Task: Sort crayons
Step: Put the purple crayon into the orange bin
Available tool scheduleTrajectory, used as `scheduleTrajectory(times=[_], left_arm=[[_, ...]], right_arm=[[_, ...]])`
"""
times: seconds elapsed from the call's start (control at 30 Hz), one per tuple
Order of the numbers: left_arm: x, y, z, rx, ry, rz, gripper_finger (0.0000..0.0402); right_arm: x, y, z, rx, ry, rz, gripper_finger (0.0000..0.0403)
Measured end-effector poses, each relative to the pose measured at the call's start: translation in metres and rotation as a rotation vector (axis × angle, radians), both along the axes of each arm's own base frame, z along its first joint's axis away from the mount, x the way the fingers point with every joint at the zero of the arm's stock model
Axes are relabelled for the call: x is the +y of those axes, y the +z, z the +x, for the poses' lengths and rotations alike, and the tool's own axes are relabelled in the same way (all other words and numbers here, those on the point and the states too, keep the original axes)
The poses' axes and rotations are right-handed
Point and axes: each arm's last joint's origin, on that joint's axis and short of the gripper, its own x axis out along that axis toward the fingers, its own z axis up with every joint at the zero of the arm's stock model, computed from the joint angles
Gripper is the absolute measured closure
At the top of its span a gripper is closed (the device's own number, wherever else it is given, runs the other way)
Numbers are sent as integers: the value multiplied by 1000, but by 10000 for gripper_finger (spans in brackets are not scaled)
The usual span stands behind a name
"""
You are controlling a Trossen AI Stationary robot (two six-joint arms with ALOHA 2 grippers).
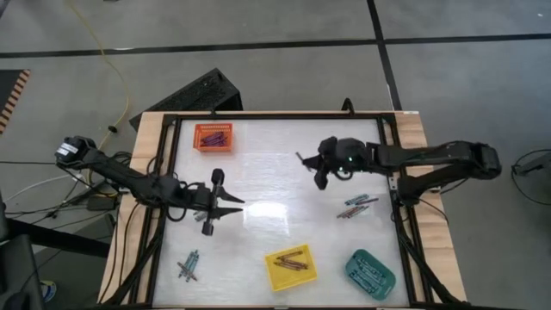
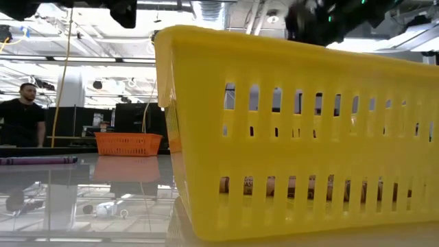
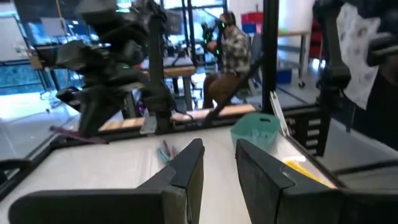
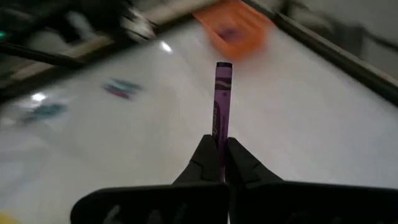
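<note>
Grey concrete floor surrounds the pale desk (image 1: 275,172) we see from above, with a black frame along its edges. From the low camera we can make out little: the yellow tray (image 2: 302,137) fills most of that view and hides nearly everything behind it, and both arms are cut off at the top edge. Beyond the desk a person in dark clothes (image 2: 20,113) stands at the far left, and the left wrist camera catches another person seated in a plaid shirt (image 3: 227,59).

We see the right gripper (image 4: 221,165) above the desk's middle, its jaws pressed together on a purple crayon (image 4: 222,102). That crayon is thin and paper-wrapped, with dark bands near its free end, and it sticks straight out beyond the fingertips; from above it shows only as a thin sliver beside the gripper.

We find the left gripper (image 1: 225,202) over the desk's left side, its jaws parted with a narrow gap and nothing between them.

Loose crayons lie in three small heaps: one (image 1: 357,207) just right of centre, near the right arm, another (image 1: 188,264) by the front left edge, and a third under the left gripper. More crayons lie in the orange tray (image 1: 213,136) at the back left, in the yellow tray and in the teal tray (image 1: 370,271) at the front right; we cannot tell their colours.
</note>
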Motion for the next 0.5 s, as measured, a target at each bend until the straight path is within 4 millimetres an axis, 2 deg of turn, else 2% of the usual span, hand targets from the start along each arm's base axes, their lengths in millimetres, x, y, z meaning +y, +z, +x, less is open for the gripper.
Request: scheduleTrajectory(times=[0.27, 0.5], left_arm=[[3, 6, 9, -135, -16, -39, 317], [0, 2, 32, -221, -20, -56, 317]], right_arm=[[44, 21, 20, -262, 160, -165, 403], [71, 23, 34, -373, 243, -264, 403]])
